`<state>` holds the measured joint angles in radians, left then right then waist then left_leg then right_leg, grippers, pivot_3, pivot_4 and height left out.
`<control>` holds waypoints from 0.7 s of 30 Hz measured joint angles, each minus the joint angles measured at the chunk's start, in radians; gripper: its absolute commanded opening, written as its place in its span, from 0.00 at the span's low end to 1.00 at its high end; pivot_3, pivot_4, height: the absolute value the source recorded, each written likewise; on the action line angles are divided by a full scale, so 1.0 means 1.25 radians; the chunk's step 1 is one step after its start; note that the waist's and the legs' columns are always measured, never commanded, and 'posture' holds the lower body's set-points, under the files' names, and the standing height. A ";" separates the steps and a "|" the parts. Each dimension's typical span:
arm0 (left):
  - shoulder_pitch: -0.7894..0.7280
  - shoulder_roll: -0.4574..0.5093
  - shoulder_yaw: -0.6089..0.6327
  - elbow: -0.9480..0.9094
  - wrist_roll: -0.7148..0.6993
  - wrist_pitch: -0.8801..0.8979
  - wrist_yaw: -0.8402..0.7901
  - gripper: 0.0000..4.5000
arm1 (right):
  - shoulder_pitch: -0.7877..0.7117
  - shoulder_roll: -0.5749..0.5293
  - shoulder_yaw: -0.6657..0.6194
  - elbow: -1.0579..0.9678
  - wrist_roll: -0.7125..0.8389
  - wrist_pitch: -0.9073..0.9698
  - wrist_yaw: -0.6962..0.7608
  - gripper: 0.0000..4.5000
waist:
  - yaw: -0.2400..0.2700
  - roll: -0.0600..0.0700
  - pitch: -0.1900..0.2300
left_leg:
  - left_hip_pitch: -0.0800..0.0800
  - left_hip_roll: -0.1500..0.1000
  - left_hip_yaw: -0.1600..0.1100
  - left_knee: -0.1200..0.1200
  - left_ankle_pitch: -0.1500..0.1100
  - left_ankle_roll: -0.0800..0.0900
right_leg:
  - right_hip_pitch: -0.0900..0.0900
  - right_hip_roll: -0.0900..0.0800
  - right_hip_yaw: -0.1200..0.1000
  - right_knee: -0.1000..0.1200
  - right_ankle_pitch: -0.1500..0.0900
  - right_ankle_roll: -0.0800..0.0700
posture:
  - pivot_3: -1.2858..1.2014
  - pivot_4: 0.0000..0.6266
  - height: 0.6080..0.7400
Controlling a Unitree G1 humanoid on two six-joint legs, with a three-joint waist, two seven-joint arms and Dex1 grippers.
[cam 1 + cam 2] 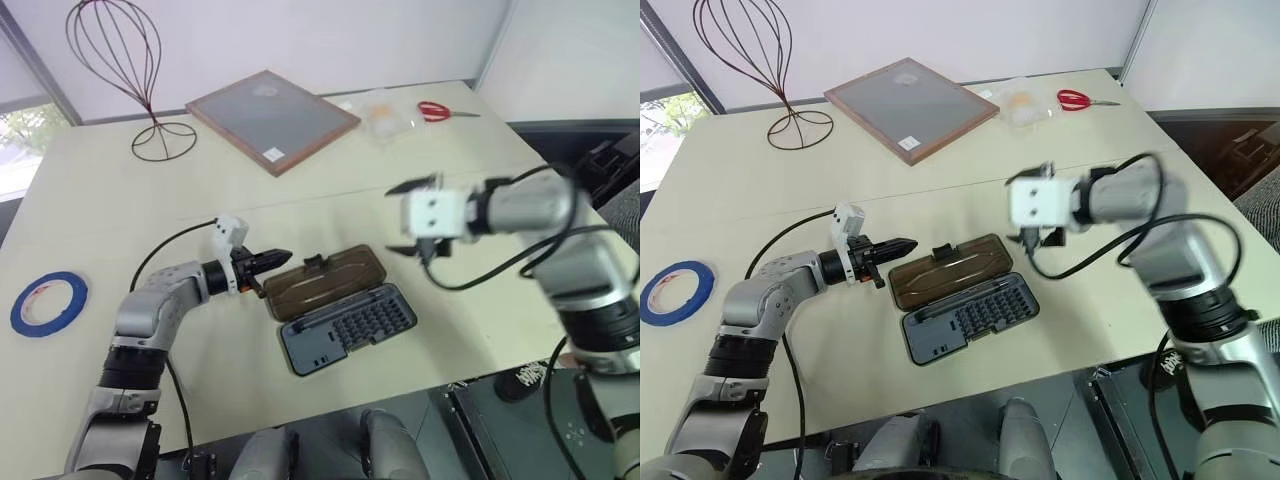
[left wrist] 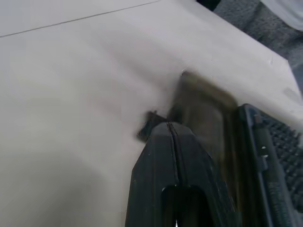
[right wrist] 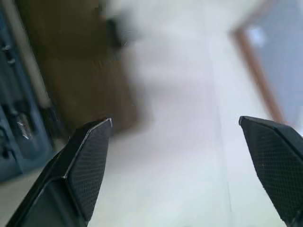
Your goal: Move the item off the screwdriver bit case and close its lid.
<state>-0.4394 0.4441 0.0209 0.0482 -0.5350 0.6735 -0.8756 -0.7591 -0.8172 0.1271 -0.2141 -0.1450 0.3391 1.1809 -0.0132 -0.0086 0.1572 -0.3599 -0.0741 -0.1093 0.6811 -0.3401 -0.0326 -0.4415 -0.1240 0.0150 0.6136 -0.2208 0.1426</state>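
The blue tape roll [image 1: 48, 303] lies flat on the table at the far left, well apart from the screwdriver bit case. The case lies open mid-table, its dark grey tray [image 1: 350, 328] of bits towards me and its smoky-brown lid [image 1: 325, 283] flat on the table behind it, black latch [image 1: 313, 263] on the far edge. My left gripper [image 1: 283, 258] is shut and empty, its tips just left of the lid's far corner by the latch. In the left wrist view the gripper [image 2: 170, 125] points at the lid [image 2: 203, 101]. My right gripper [image 1: 408, 218] hangs open and empty above the table, right of the case.
A wood-framed grey board [image 1: 272, 118] lies at the back centre, with a wire stand [image 1: 130, 60] to its left. A clear plastic bag [image 1: 385, 115] and red-handled scissors [image 1: 440, 111] sit at the back right. The table's front edge runs just below the tray.
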 measured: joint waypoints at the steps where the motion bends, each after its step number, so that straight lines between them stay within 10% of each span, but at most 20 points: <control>1: 0.000 -0.002 -0.001 -0.008 -0.004 0.007 -0.003 0.00 | -0.003 -0.004 -0.012 0.000 0.008 0.014 -0.006 0.99 | 0.000 0.000 0.000 | 0.000 0.000 0.000 0.000 0.000 0.000 | 0.000 0.000 0.000 0.000 0.000 0.000 | 0.52 0.24 1.00; 11: -0.001 -0.002 -0.005 -0.023 -0.017 0.031 -0.007 0.00 | 0.007 -0.008 -0.012 -0.002 0.031 0.055 -0.048 0.99 | 0.001 0.000 0.000 | 0.000 0.000 0.000 0.000 0.000 0.000 | 0.000 0.000 0.000 0.000 0.000 0.000 | 0.52 0.24 1.00; 21: 0.056 0.100 -0.007 -0.185 -0.054 0.063 -0.059 0.00 | -0.033 0.167 0.080 0.126 0.115 0.126 -0.066 0.99 | -0.002 0.000 0.001 | -0.001 0.000 0.000 0.000 0.000 0.000 | -0.001 -0.001 0.000 0.000 0.000 0.000 | 0.52 0.24 1.00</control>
<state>-0.3692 0.5686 0.0120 -0.1825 -0.6019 0.7527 -0.9497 -0.8004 -0.6089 0.2270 -0.0564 -0.0012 0.4967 1.0990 -0.0163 -0.0086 0.1579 -0.3615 -0.0738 -0.1092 0.6807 -0.3401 -0.0327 -0.4434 -0.1248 0.0153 0.6137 -0.2208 0.1426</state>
